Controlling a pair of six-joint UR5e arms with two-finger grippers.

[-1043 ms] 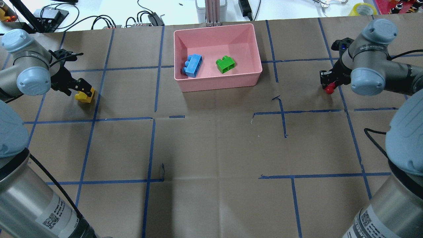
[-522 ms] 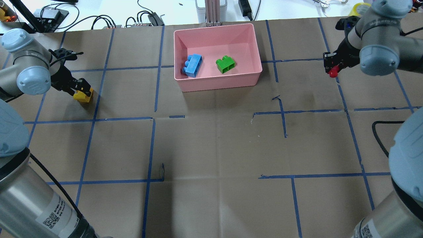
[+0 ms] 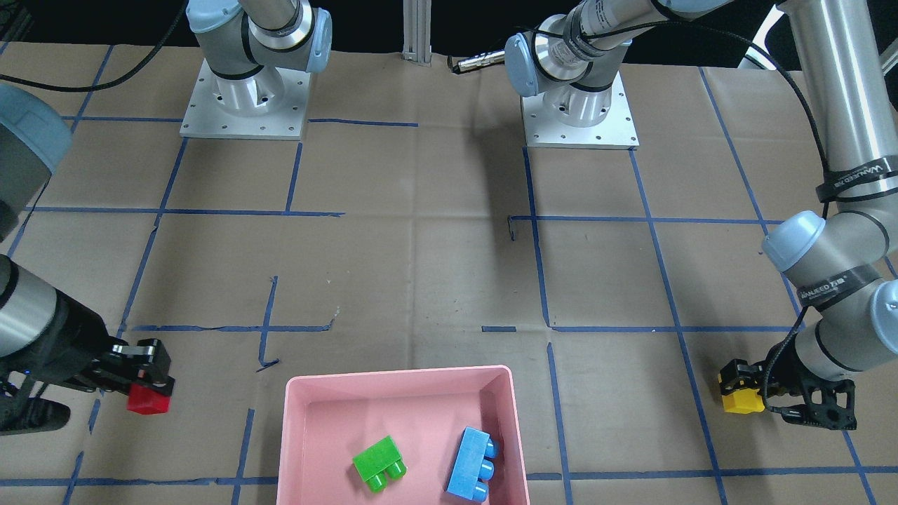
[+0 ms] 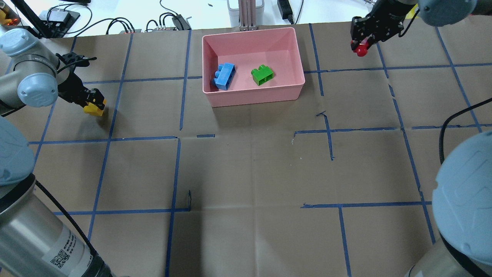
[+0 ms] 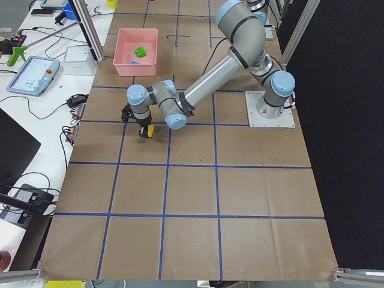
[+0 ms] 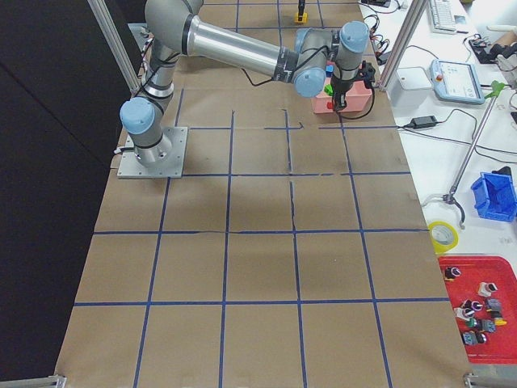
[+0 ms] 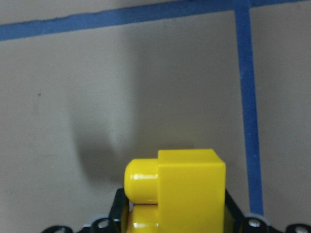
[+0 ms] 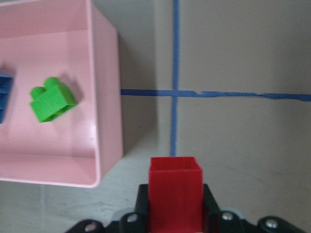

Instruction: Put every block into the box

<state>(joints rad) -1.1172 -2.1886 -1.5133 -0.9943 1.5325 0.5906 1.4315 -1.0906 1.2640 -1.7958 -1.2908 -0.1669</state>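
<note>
The pink box [image 4: 294, 92] stands at the table's far middle and holds the light blue block [image 4: 225, 76] and the green block [image 4: 262, 74]. My left gripper [image 4: 93, 105] is shut on the yellow block [image 4: 94, 109] at the far left, low over the table; it also shows in the front view [image 3: 744, 400] and the left wrist view [image 7: 182, 187]. My right gripper [image 4: 361, 44] is shut on the red block [image 4: 361, 50], held in the air right of the box; it shows in the front view [image 3: 149, 401] and the right wrist view [image 8: 176, 191].
Brown paper with blue tape lines covers the table [image 4: 250, 165]. Cables and devices [image 4: 169, 21] lie beyond the far edge. The arm bases [image 3: 579, 112] stand at the robot's side of the table.
My right gripper has risen and moved left toward the box with the red block. My left gripper has closed on the yellow block and hardly moved.
</note>
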